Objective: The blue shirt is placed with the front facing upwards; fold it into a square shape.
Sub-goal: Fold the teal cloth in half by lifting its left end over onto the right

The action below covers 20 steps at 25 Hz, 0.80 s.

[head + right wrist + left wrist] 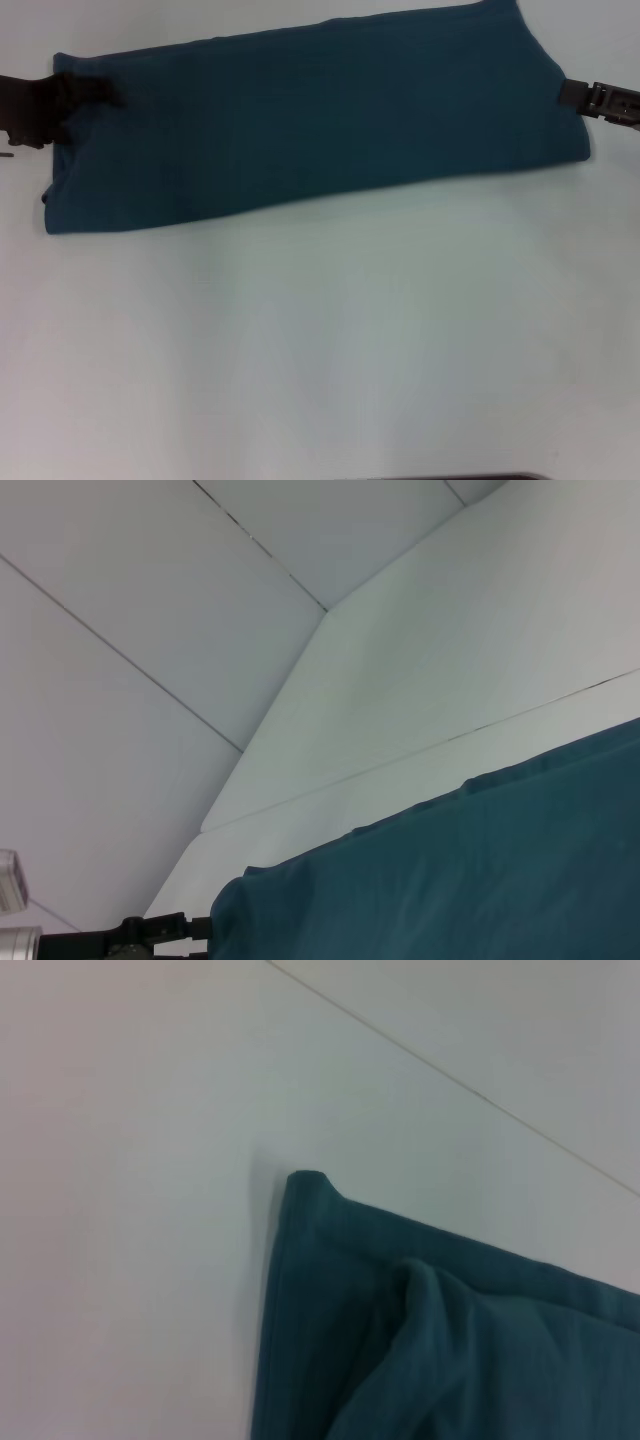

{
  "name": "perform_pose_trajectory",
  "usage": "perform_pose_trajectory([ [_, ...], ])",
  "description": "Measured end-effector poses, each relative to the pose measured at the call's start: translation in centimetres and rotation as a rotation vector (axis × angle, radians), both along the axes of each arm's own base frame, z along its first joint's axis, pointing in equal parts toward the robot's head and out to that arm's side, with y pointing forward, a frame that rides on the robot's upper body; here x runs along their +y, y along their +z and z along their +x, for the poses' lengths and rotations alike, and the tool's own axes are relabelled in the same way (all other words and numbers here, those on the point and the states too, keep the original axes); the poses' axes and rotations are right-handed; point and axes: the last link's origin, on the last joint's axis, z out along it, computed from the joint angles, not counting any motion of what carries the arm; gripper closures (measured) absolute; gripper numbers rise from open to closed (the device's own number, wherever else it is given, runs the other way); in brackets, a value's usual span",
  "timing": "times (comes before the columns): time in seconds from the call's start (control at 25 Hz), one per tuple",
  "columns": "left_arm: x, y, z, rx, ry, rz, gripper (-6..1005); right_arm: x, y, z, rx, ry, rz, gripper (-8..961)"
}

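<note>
We see the blue shirt (310,120) lying across the far part of the white table (320,350) as a long folded band, slanting a little, its far right corner cut off by the head view's top edge; no lettering, collar or label shows on the side facing up. The left gripper (75,95) reaches in from the left edge and sits on the band's left end, its fingers open and dark against dark cloth. The right gripper (585,98) touches the band's right end; it is cropped by the frame, and it is open too. The left wrist view shows only a folded corner with a hem.
</note>
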Motion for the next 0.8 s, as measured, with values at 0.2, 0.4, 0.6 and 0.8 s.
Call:
perform_pose_trajectory([
  [0.2,-0.1,-0.6,0.3,-0.004,-0.009,-0.008,50,0.0,0.0,0.0,-0.001,0.001,-0.001,55],
  [0.4,0.1,-0.1,0.3,0.002,-0.012,0.008,50,0.1,0.0,-0.1,-0.001,0.002,-0.001,55],
  [0.6,0.0,0.4,-0.1,0.013,-0.005,0.011,51,0.0,0.0,0.0,0.000,-0.001,-0.002,55],
  [0.8,-0.2,0.4,-0.6,0.037,0.004,0.005,51,0.0,-0.1,0.0,0.005,-0.002,-0.006,55],
])
